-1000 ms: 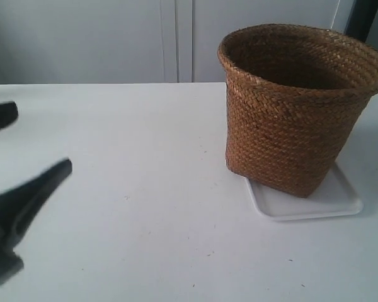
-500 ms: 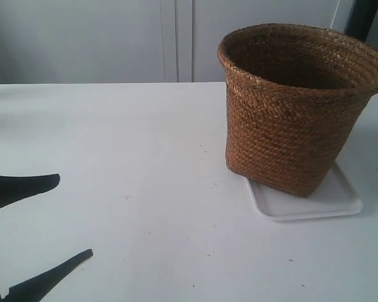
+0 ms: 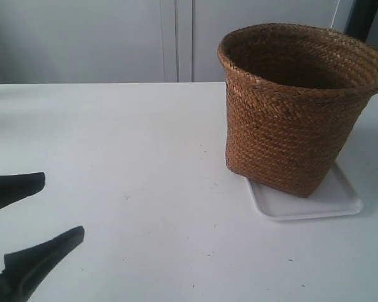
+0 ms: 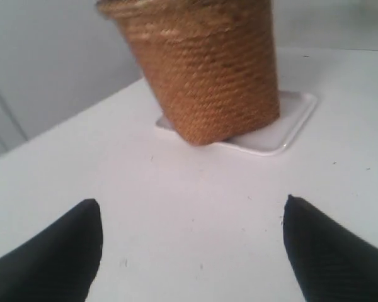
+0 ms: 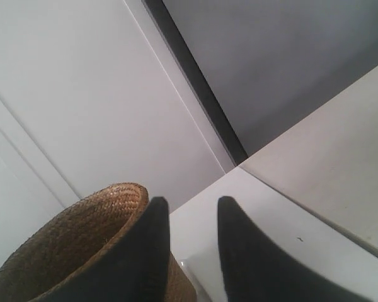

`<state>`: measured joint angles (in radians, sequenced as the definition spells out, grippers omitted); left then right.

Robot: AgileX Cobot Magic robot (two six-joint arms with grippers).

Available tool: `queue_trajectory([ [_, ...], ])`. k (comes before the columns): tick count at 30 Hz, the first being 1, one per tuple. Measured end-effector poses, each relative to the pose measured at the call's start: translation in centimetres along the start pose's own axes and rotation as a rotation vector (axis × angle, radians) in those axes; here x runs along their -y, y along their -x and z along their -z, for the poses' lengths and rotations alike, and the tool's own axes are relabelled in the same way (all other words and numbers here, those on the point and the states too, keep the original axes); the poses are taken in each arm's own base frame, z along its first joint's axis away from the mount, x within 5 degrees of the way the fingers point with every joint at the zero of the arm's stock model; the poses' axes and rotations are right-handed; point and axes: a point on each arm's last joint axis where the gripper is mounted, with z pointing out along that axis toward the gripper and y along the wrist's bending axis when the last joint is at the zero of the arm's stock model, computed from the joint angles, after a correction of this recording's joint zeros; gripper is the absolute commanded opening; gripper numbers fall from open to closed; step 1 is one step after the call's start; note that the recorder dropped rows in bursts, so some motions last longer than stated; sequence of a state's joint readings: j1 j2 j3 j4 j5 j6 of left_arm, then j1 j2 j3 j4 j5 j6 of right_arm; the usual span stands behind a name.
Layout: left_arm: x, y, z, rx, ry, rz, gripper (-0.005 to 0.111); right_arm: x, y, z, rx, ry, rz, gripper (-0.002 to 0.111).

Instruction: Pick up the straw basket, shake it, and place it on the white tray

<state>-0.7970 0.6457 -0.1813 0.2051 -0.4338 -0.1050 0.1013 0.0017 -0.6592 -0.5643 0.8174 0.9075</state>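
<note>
The brown straw basket [image 3: 296, 119] stands upright on the white tray [image 3: 331, 204], its base reaching over the tray's edge on the side nearer the table's middle. My left gripper [image 3: 63, 206] hovers over the table at the exterior view's lower left, far from the basket, open and holding nothing. Its wrist view shows the basket [image 4: 208, 75] and the tray [image 4: 293, 119] well beyond the spread gripper [image 4: 192, 211]. My right gripper [image 5: 192, 201] is open just outside the basket's rim [image 5: 69, 245], with part of the basket's side, the tray's corner [image 5: 200, 286] and table showing between its fingers. It is outside the exterior view.
The white table [image 3: 145, 157] runs back to grey cabinet doors [image 3: 176, 38]. Its far right edge [image 5: 315, 201] and a dark vertical strip [image 5: 195, 82] behind show in the right wrist view.
The left gripper dropped from the left edge toward the lower left corner, then drew back slightly, its fingers a little closer together. The basket and tray have not moved.
</note>
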Motion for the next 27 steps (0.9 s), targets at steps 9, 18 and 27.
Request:
queue_trajectory([
  [9, -2.5, -5.6, 5.4, -0.078, 0.495, 0.339, 0.081, 0.0, 0.0, 0.0, 0.0, 0.0, 0.002, 0.026],
  [18, -1.4, -8.0, 7.2, -0.239, 0.599, 0.359, 0.081, 0.0, 0.0, 0.0, 0.0, 0.0, 0.002, 0.026],
  [27, -1.6, -8.1, 7.4, -0.242, 0.653, 0.373, 0.081, 0.0, 0.0, 0.0, 0.001, -0.001, 0.003, 0.026],
])
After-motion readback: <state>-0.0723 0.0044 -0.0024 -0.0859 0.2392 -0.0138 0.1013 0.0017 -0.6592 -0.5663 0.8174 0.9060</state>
